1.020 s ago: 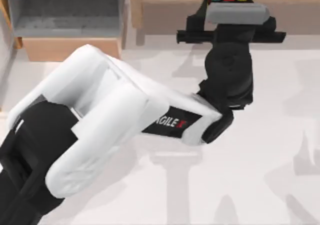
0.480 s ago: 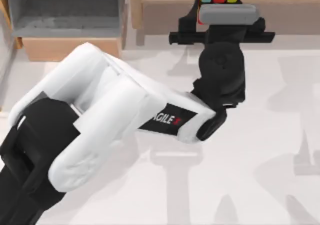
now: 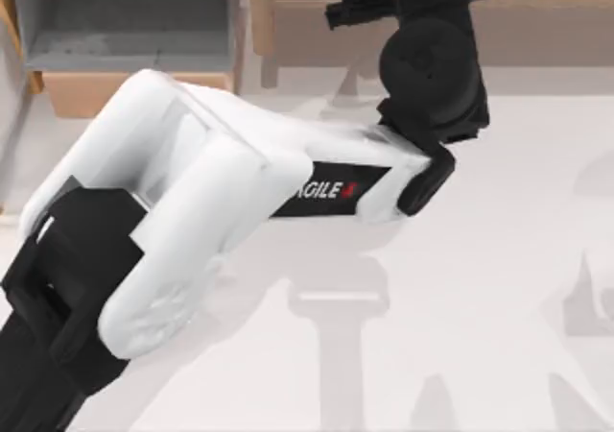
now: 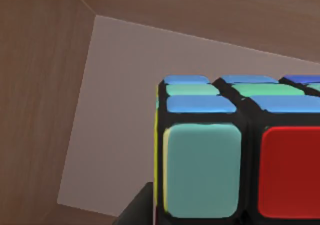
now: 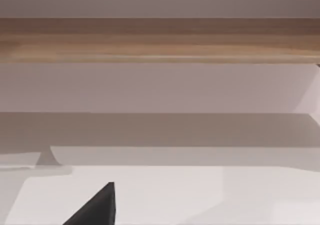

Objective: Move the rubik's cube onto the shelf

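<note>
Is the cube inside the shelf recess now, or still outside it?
Inside. In the left wrist view the cube has the shelf's wooden side wall and pale back wall close around it. Whether it rests on the floor: cannot tell.

White-shelled left arm, black joints

"AGILE" lettering on black band of left arm forearm.

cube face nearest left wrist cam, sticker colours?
Teal and red stickers on the rubik's cube, black grid between; blue and green on the adjoining face. Left wrist view.
</note>
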Controlling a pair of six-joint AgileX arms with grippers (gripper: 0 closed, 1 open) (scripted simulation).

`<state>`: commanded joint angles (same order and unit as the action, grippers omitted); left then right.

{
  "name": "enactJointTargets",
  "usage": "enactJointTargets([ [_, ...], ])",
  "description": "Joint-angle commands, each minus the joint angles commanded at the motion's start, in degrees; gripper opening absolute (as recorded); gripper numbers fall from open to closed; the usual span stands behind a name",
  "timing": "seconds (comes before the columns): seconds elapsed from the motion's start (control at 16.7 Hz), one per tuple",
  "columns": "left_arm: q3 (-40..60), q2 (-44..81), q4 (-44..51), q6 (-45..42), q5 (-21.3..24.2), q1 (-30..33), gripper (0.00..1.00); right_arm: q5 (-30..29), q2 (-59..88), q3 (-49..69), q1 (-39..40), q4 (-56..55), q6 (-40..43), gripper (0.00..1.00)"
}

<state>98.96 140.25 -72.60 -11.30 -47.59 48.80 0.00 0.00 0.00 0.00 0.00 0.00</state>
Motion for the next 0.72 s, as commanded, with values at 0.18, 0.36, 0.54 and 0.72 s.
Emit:
enactJointTargets([
  [0.18, 6.76, 1.90, 1.09, 2.25, 0.07, -0.40, 0.00, 0.00, 0.00, 0.00, 0.00, 0.00, 0.00, 1.00],
  [0.36, 12.31, 4.37, 6.17, 3.44, 2.44, -0.57, 0.00, 0.00, 0.00, 0.00, 0.00, 0.00, 0.00, 1.00],
  [0.54, 15.43, 6.79, 13.23, 3.00, 5.97, -1.73, 0.00, 0.00, 0.00, 0.00, 0.00, 0.00, 0.00, 1.00],
  [0.72, 16.88, 9.61, 19.33, 1.82, 8.27, -4.29, 0.00, 0.00, 0.00, 0.00, 0.00, 0.00, 0.00, 1.00],
])
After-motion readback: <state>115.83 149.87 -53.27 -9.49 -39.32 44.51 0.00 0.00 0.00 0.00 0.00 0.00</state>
